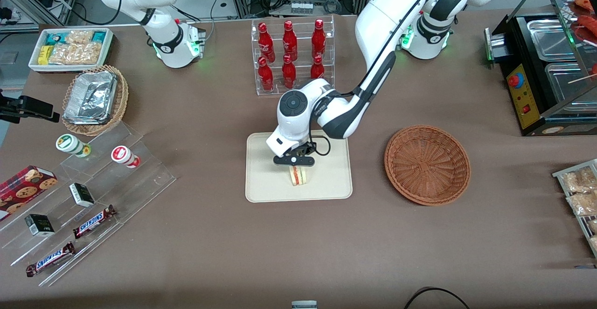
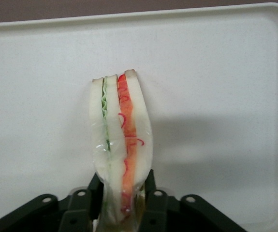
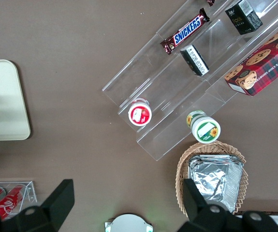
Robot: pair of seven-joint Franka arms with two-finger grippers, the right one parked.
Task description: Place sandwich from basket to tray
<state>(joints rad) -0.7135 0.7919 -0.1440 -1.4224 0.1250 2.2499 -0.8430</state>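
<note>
Between my fingers point(image 2: 154, 200) stands the sandwich point(image 2: 121, 140), pinched at its end with both pads pressed against the outer slices of white bread. It stands on edge, so the green layer and the orange-red layer run lengthwise away from my gripper point(image 1: 294, 161). Its lower edge looks to be on or just above the tray point(image 1: 261, 192), but I cannot tell whether it touches.

I hang straight down over the middle of the tray, fingers pointing at its cream floor, with the sandwich sticking out on the side nearer the front camera. My wrist sits directly above me, and the white arm bends at the elbow and climbs away from that camera toward its base at the table's edge.

Toward my own arm's end of the table, well apart from me, lies the basket point(image 1: 427, 164), a round brown wicker bowl with nothing in it. Farther from the front camera than the tray stands a clear rack of red bottles point(image 1: 291, 55). The brown tabletop point(image 1: 210, 243) spreads all round. Toward the parked arm's end are clear stepped shelves point(image 1: 93, 197) with chocolate bars and small tubs, a tan wicker basket of foil containers point(image 1: 93, 98), and a white bin of snack packets point(image 1: 71, 48).
</note>
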